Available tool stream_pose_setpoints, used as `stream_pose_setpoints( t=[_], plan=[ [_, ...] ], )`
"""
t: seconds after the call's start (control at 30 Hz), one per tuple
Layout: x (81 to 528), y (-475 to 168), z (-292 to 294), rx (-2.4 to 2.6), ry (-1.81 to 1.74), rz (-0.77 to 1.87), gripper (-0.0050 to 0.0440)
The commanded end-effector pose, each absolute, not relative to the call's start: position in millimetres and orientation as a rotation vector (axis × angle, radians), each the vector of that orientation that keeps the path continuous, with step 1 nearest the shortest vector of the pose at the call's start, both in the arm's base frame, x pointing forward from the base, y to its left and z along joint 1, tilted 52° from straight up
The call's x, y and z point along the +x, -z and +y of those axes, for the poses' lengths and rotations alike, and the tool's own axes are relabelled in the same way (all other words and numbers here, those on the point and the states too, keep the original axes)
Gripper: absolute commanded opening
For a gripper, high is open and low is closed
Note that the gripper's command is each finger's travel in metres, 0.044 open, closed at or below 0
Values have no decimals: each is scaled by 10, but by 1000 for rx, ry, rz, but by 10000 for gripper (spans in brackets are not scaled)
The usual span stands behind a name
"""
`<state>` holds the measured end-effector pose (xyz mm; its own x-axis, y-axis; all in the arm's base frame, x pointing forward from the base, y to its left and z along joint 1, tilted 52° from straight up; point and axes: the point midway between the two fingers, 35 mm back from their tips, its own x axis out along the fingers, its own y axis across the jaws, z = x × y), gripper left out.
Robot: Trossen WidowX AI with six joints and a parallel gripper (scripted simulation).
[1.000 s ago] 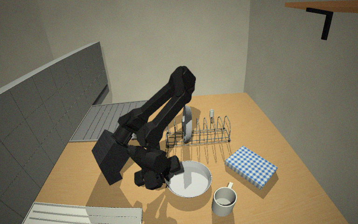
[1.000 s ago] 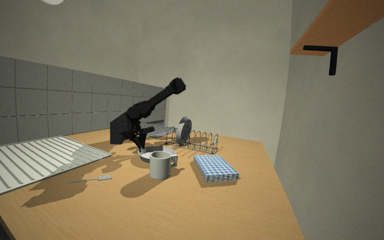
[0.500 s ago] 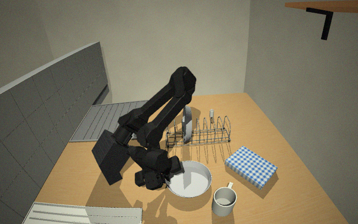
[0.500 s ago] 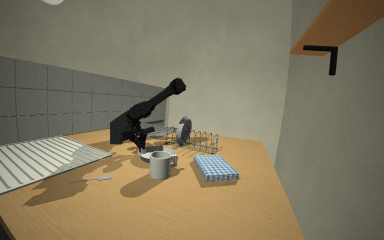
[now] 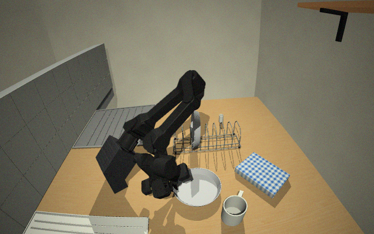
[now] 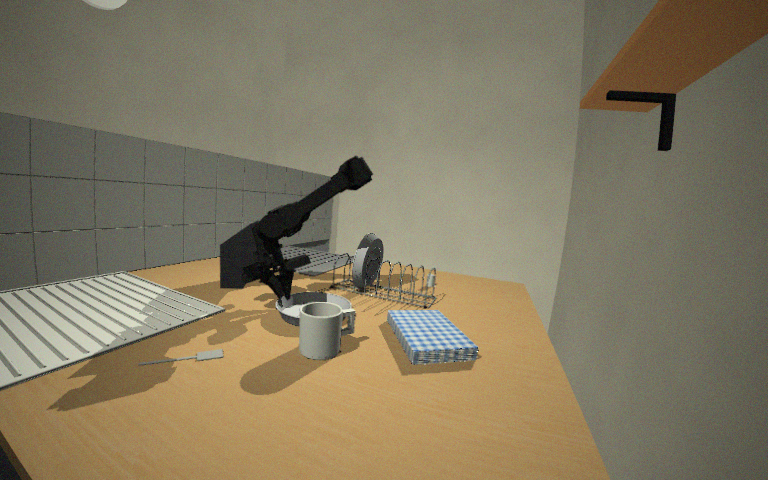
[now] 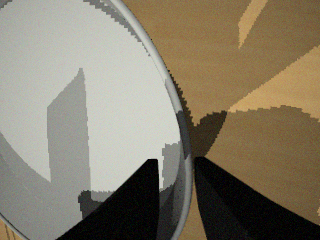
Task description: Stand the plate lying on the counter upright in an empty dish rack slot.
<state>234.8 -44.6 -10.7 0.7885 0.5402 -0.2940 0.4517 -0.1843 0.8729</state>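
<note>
The lying plate [image 5: 206,191] [image 6: 292,310] [image 7: 115,110], white and deep-rimmed, rests face up on the counter in front of the rack. My gripper [image 5: 175,188] [image 6: 284,300] [image 7: 176,167] points down at the plate's arm-side rim. Its fingers are a little apart, one on the inner side of the rim and one on the outer side; it is open, holding nothing. The wire dish rack [image 5: 239,147] [image 6: 425,306] stands on the counter behind. The other plate [image 5: 196,129] [image 6: 369,260] stands upright in a slot toward the rack's left, with empty slots to its right.
A grey mug [image 5: 233,211] [image 6: 320,333] stands close to the lying plate. A blue checked cloth block [image 5: 262,173] [image 6: 431,336] lies right of it. A small white cylinder [image 5: 221,118] is behind the rack. A spatula [image 6: 209,354] and ridged drainer [image 5: 90,224] [image 6: 101,316] lie nearer the front.
</note>
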Motion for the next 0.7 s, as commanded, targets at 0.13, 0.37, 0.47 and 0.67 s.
stream_pose_setpoints(
  t=[0.13,0.37,0.47,0.67],
  plan=[
    [2357,115,-440,1820,-89,763,74],
    [2359,108,-438,1818,-95,763,74],
    [2359,108,-438,1818,-95,763,74],
    [2359,108,-438,1818,-95,763,74]
  ],
)
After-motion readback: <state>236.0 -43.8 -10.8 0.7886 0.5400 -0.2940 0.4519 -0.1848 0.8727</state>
